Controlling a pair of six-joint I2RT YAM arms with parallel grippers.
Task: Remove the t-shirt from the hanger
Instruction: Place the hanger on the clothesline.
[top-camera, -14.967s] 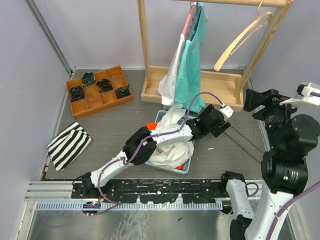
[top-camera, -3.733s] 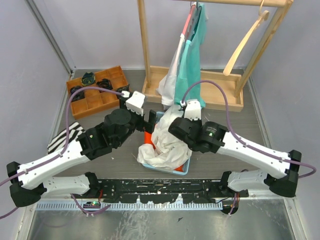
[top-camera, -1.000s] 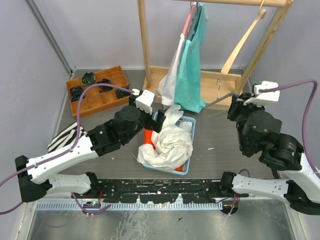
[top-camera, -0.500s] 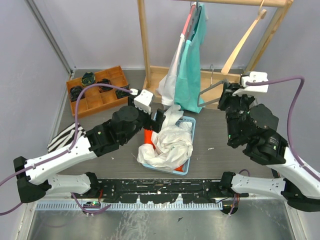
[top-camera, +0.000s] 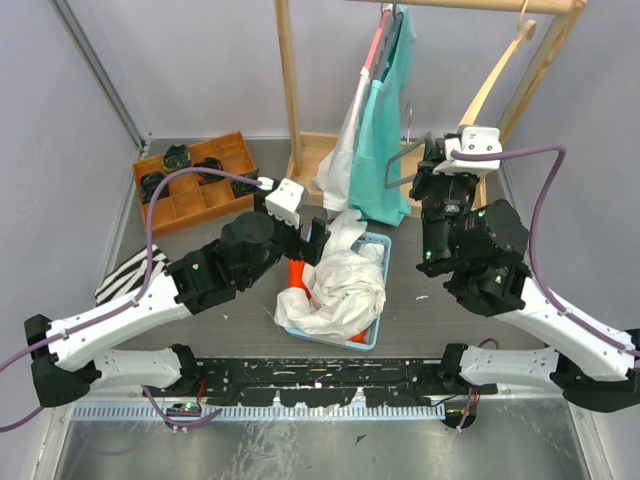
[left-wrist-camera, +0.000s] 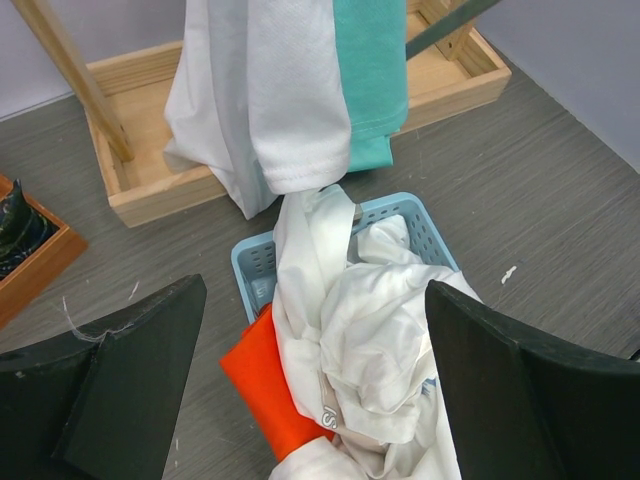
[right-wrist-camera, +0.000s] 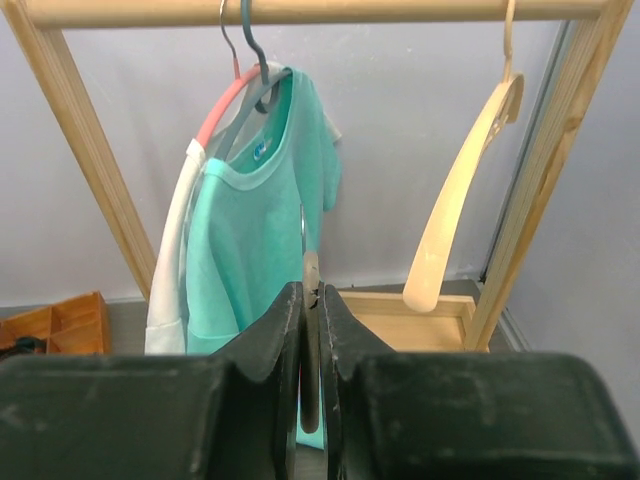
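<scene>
Top view: the left pincer (top-camera: 308, 243), fingers wide apart, hovers over a blue basket (top-camera: 381, 245) on the worktop, which holds the crumpled white t-shirt (top-camera: 340, 290). The right pincer (top-camera: 430, 168) is raised beside the wooden rack (top-camera: 290, 100).

Left wrist view: an orange cloth (left-wrist-camera: 265, 385) lies against the t-shirt.

Right wrist view: the fingers are clamped on what seems a grey hanger (right-wrist-camera: 311, 330).

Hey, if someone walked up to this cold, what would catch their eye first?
A teal t-shirt hangs from the wooden rack at the back, beside a white garment. Right of it, the right fingers pinch an empty grey hanger, held up in the air. Mid-table, a blue basket overflows with white clothes, below the open left fingers.
</scene>
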